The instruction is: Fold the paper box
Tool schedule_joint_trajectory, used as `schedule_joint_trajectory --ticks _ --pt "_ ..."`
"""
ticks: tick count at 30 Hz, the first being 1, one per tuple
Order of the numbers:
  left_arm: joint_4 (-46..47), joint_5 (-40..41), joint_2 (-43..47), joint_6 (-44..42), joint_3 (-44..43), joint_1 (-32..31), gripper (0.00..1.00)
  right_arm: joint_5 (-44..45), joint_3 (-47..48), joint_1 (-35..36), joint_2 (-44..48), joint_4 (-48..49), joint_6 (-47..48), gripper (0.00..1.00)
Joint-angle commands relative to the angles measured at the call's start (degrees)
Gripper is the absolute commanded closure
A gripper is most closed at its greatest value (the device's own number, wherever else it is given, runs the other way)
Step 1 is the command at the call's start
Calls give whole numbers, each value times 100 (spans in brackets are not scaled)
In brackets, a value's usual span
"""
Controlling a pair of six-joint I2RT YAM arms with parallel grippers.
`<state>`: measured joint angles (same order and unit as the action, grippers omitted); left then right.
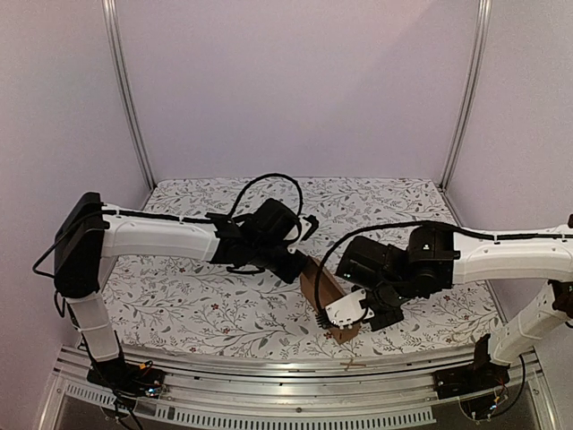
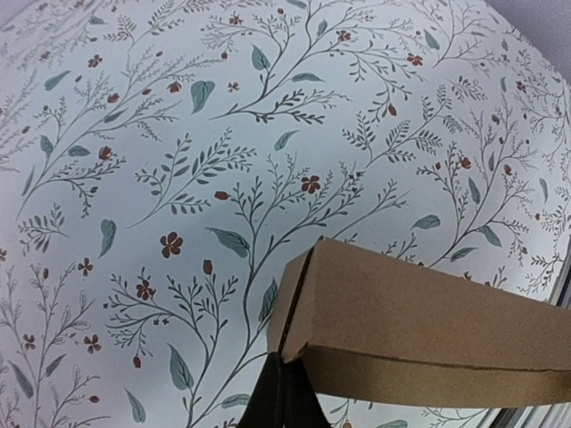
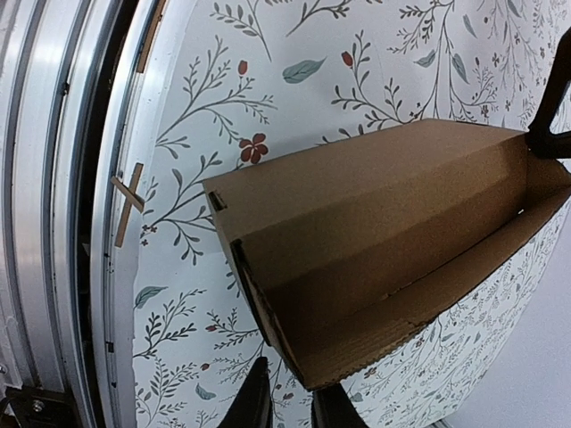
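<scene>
We have 3 views. The top view looks down from high up behind the 2 arms. It is far off, so we see the whole flowered cloth [image 1: 179, 305] and both arm bases at the bottom.

The left wrist view sits very near the cloth. It looks past the left gripper [image 2: 284, 394] at 1 end of the paper box [image 2: 419, 330].

The right wrist view is very near too. It looks past the right gripper [image 3: 290, 406] into the open paper box, with the metal rail [image 3: 53, 223] on its left.

All 3 views share the paper box and the cloth around it.
</scene>
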<state>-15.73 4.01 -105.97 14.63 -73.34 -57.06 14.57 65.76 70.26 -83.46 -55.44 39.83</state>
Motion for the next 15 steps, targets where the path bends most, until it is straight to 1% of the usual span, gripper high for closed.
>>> schedule_joint_trajectory --ticks 1,8,15 --pt "-299 -75 -204 25 -56 -81 100 98 140 152 -273 26 -45 87" --pt "-297 -93 -149 26 -16 -88 100 118 236 217 -392 -30 -89 88" --pt "-325 -53 -21 -29 -28 -87 100 341 -127 196 -1 -120 47 84"
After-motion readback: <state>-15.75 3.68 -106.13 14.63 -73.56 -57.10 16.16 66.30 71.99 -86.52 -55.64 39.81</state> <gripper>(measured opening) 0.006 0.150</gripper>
